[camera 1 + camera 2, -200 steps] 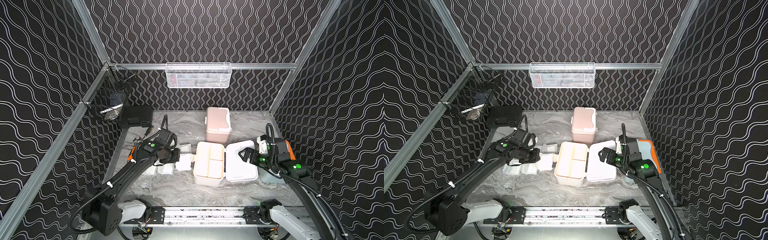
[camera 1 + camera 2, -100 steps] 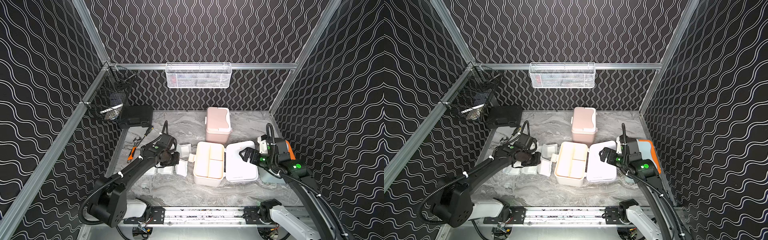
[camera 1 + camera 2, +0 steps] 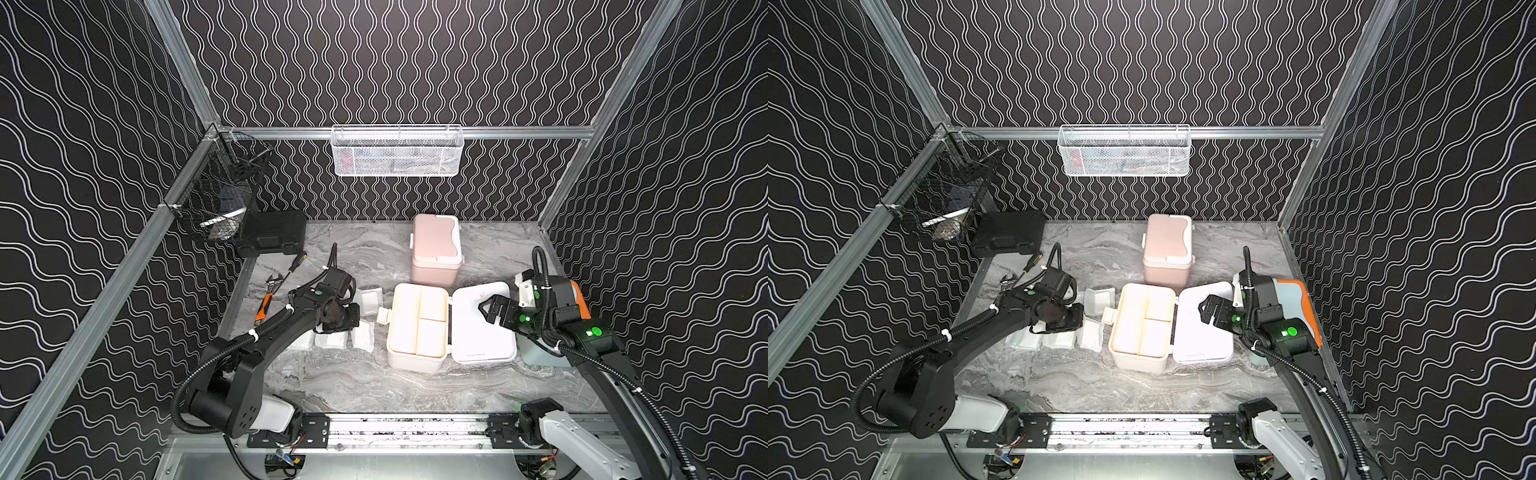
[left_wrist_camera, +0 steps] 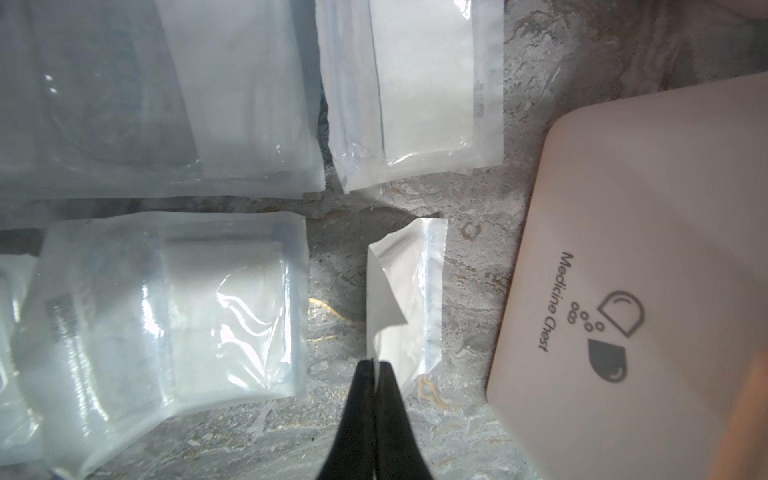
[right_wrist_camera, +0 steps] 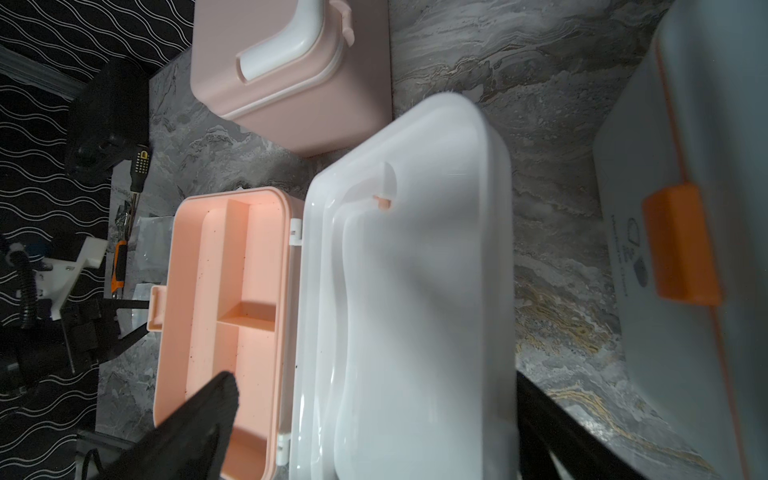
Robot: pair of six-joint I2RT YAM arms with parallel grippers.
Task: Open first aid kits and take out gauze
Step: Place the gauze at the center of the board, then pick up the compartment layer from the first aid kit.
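Observation:
The white first aid kit (image 3: 417,328) lies open, its peach tray (image 5: 224,291) empty and its lid (image 3: 484,328) flat to the right. The pink kit (image 3: 436,249) stands closed behind it. The light blue kit (image 3: 1296,295) sits closed under my right arm. Several gauze packets (image 3: 363,338) (image 3: 1098,297) lie left of the white kit. My left gripper (image 4: 376,365) (image 3: 355,318) is shut on the edge of one folded gauze packet (image 4: 409,291) just above the table. My right gripper (image 5: 374,380) (image 3: 488,309) hangs open over the white lid, holding nothing.
A flat black case (image 3: 272,232) sits at the back left, with a screwdriver (image 3: 297,262) and an orange-handled wrench (image 3: 266,299) in front of it. A black wire basket (image 3: 220,199) hangs on the left rail. A white mesh basket (image 3: 397,151) hangs on the back rail.
My left gripper has moved lower, staying beside the white kit. The right arm has not moved.

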